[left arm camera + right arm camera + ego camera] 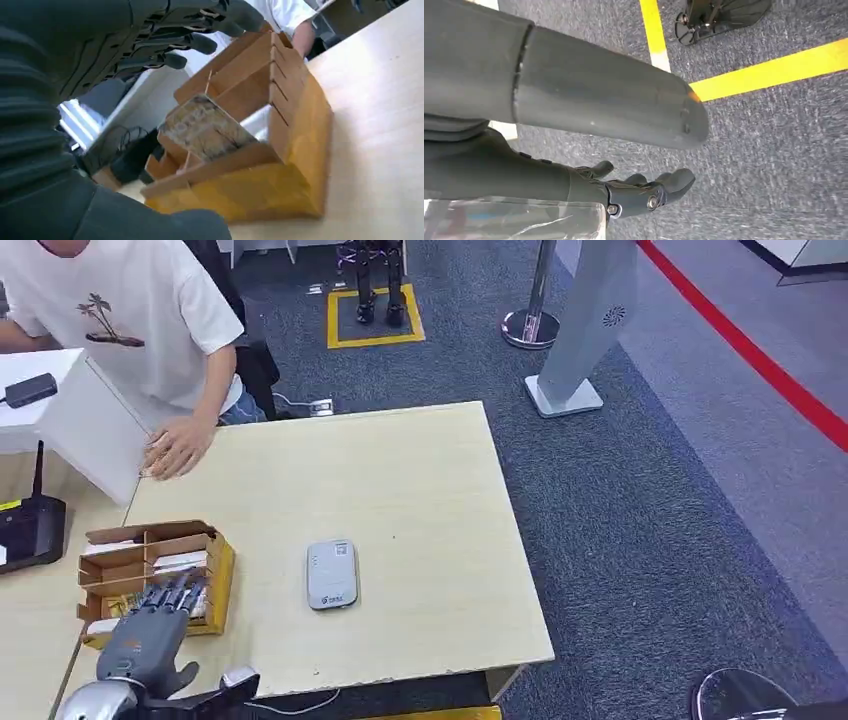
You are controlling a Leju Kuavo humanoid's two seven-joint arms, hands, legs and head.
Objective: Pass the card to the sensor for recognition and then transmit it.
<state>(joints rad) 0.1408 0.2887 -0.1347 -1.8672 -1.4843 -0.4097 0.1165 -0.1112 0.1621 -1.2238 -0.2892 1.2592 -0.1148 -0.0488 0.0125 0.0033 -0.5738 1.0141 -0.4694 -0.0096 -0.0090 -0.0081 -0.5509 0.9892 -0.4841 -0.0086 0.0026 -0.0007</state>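
A yellow-brown cardboard box [222, 585] with dividers stands at the table's near left and holds several cards [180, 562]. In the left wrist view a patterned card [205, 127] stands up in one slot of the box [300, 150]. My left hand [150, 625] hovers just over the box's near end, its fingers [200, 42] spread and holding nothing. The grey card sensor [332, 573] lies flat on the table to the right of the box. My right hand [639, 192] hangs over the carpet with fingers loosely apart and nothing in it.
A person in a white shirt sits at the far left, one hand [178, 447] resting on the table's far left corner. A white slanted panel [90, 430] and a black router [30, 530] stand left of the wooden table [420, 500]. Grey carpet lies to the right.
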